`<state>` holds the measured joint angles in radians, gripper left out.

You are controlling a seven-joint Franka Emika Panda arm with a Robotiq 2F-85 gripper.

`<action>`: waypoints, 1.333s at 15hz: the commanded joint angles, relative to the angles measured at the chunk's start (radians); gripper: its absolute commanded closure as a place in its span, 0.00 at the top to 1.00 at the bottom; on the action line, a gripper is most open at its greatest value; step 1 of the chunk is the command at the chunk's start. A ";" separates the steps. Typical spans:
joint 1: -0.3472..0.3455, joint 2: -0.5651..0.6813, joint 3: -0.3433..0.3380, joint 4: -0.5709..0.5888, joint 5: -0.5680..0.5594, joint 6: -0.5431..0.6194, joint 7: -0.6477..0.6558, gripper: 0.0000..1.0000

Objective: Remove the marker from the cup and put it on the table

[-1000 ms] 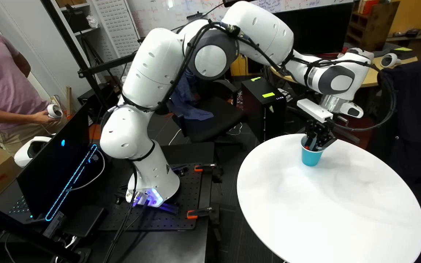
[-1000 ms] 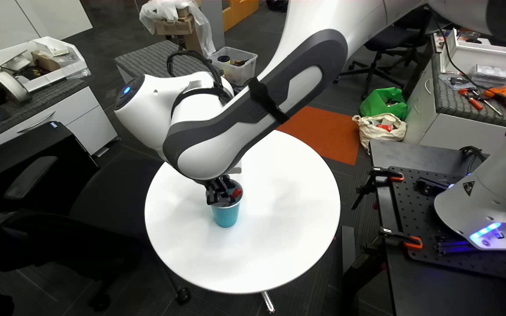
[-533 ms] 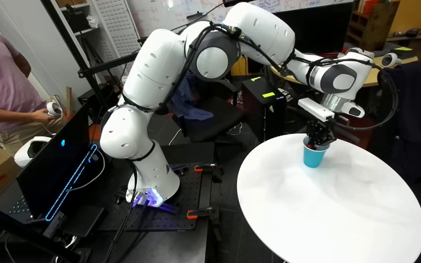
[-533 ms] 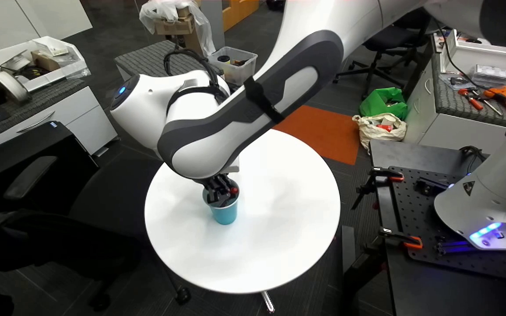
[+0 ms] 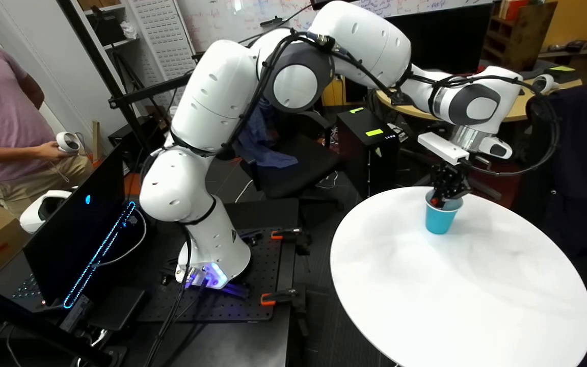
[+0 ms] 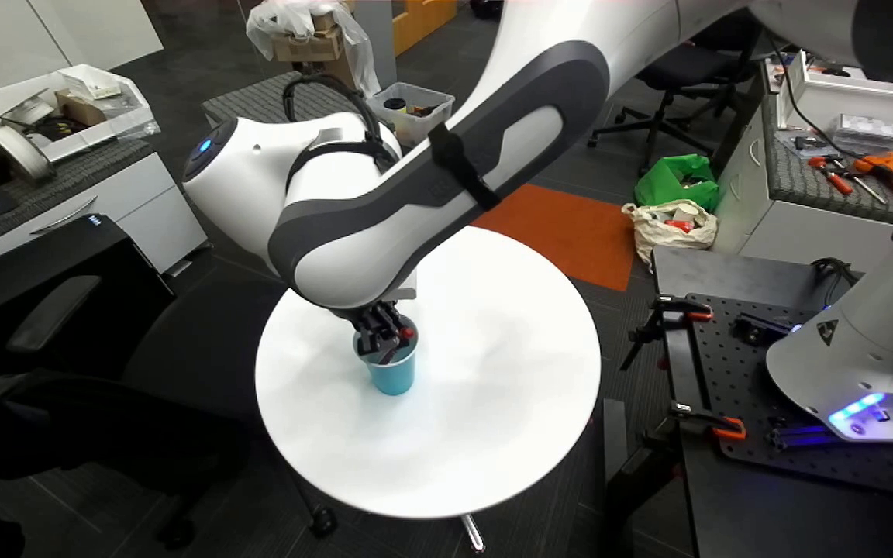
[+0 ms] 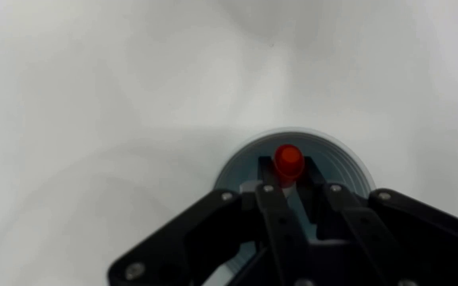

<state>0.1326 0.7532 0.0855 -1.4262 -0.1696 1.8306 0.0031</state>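
The light-blue cup (image 5: 439, 223) stands upright on the round white table (image 5: 456, 295), and it also shows in an exterior view (image 6: 393, 379). The marker stands in the cup, with its red end (image 7: 288, 162) up in the wrist view. The red end also shows in both exterior views (image 5: 434, 202) (image 6: 406, 333). My gripper (image 7: 288, 166) points down into the cup mouth. Its fingers press on both sides of the marker just below the red tip. A whitish part shows below the red. The lower marker is hidden by the fingers and the cup wall.
The cup stands near the table edge by a dark chair (image 5: 574, 168). A white table top (image 6: 485, 418) spreads around it. A black desk (image 6: 772, 496) with orange-tipped clamps carries the arm base. A person (image 5: 13, 117) holds a controller at the side.
The gripper's fingers have come together on the marker. The gripper has moved slightly sideways and a little up. The cup has slid slightly the same way sideways.
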 commanded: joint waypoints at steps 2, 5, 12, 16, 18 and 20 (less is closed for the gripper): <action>0.014 -0.066 -0.006 -0.029 0.033 -0.041 0.026 0.05; 0.018 -0.112 -0.003 -0.057 0.056 -0.046 0.039 0.05; 0.020 -0.242 -0.009 -0.153 0.078 -0.056 0.102 0.05; 0.022 -0.339 -0.014 -0.250 0.064 -0.012 0.143 0.05; 0.019 -0.389 -0.019 -0.302 0.058 0.021 0.176 0.05; 0.016 -0.435 -0.028 -0.350 0.049 0.060 0.219 0.05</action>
<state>0.1441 0.4263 0.0786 -1.6529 -0.1117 1.8183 0.1602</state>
